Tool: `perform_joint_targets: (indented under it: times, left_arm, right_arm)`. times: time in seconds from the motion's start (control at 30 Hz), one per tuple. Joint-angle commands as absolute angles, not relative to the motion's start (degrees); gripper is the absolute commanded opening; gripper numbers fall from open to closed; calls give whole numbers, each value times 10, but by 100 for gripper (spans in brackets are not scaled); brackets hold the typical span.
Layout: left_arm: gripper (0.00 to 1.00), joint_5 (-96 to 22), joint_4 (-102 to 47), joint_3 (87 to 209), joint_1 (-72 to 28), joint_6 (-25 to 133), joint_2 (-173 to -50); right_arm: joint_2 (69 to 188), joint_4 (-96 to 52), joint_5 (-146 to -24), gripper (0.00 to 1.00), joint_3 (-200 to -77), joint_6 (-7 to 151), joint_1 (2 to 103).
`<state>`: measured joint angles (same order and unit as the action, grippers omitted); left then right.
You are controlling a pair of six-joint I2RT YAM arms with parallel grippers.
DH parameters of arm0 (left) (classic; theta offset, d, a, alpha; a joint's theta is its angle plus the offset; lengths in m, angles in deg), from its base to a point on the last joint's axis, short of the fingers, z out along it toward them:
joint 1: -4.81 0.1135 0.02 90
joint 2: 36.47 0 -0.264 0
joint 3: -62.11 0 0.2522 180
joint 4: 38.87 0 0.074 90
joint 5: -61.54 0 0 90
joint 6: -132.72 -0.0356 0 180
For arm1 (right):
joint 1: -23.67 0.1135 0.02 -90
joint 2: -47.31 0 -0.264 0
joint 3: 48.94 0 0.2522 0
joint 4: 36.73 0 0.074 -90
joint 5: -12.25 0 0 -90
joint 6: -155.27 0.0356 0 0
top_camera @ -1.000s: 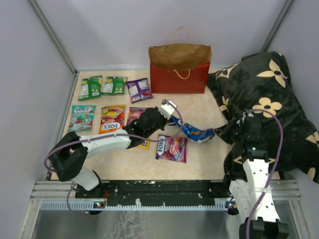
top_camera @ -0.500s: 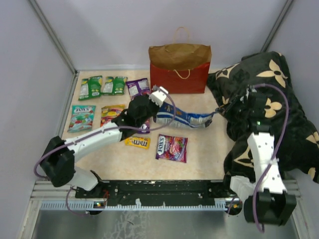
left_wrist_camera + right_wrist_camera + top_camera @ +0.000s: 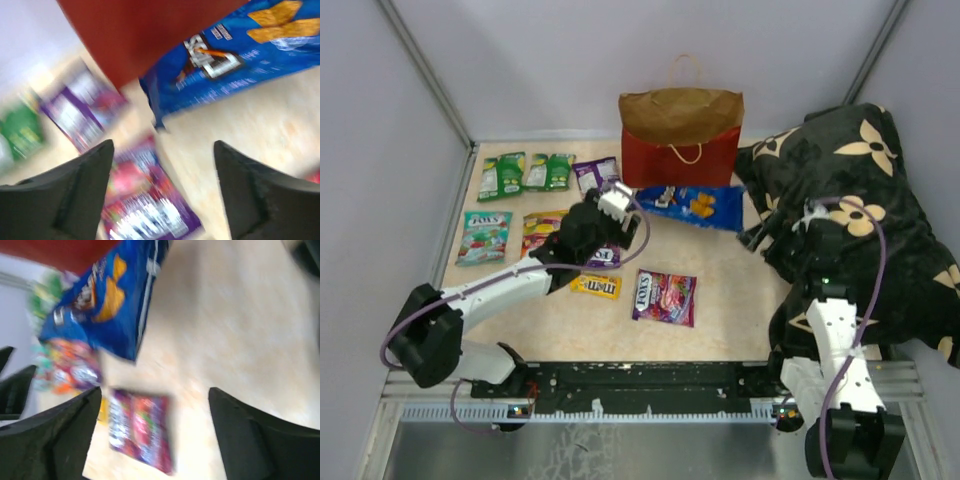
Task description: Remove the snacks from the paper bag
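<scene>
The paper bag [image 3: 680, 135], brown above and red below, stands upright at the back. The blue Doritos bag [image 3: 695, 205] is in the air just in front of it. My left gripper [image 3: 632, 200] is at the blue bag's left end, open and holding nothing; its wrist view shows the blue bag [image 3: 240, 45] and the red paper bag [image 3: 150, 35] ahead of the left gripper [image 3: 162, 147]. My right gripper [image 3: 752, 238] is off the bag's right end, also open. In the right wrist view the right gripper [image 3: 155, 392] is above a purple packet [image 3: 142, 432].
Snack packets lie on the left half of the table: green ones [image 3: 502, 175], a purple one [image 3: 595, 175], a teal one [image 3: 483, 237], an orange one [image 3: 542, 232], a yellow one [image 3: 596, 287] and a purple one [image 3: 665, 297]. A black flowered pillow [image 3: 865, 215] fills the right side.
Both grippers, shut on the blue bag's ends, carried it toward the back and stretched it flat. Now both have opened and the bag is free in the air before the paper bag.
</scene>
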<state>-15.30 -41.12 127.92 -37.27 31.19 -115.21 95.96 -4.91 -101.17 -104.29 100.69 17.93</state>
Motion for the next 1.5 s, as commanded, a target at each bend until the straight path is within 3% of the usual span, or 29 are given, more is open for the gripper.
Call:
perform_joint_targets:
  times: [0.0,0.2,0.27,0.33,0.43,0.53,0.73,0.87,1.0,1.2,1.47]
  left_arm:
    - [99,-152,-454,1153,-374,421,-1126]
    - [99,-176,-447,1182,-375,411,-1101]
    - [93,-196,-437,1219,-374,409,-1126]
    - [79,-225,-429,1257,-374,411,-1164]
    - [37,-265,-428,1316,-374,434,-1240]
    - [7,-292,-439,1381,-374,460,-1334]
    - [0,-291,-408,1491,-360,516,-1496]
    - [0,-328,-403,1456,-341,579,-1517]
    - [0,-335,-479,1344,-329,642,-1489]
    - [0,-378,-469,1291,-319,679,-1487]
    - [3,-376,-430,1286,-317,651,-1396]
  right_arm:
    - [917,-10,-969,98,-971,962,181]
    - [971,-35,-964,98,-1076,960,182]
    - [1005,-65,-985,86,-1085,971,183]
    - [1035,-105,-990,71,-1083,988,191]
    - [1085,-168,-982,43,-1082,1012,218]
    - [1168,-238,-976,21,-1091,1029,255]
    - [1383,-373,-1037,6,-1142,1042,274]
    - [1489,-425,-1070,1,-1130,1044,276]
    - [1489,-469,-1040,2,-1064,1035,275]
    - [1479,-468,-1039,4,-1027,1033,234]
    - [1353,-336,-1020,15,-1092,981,222]
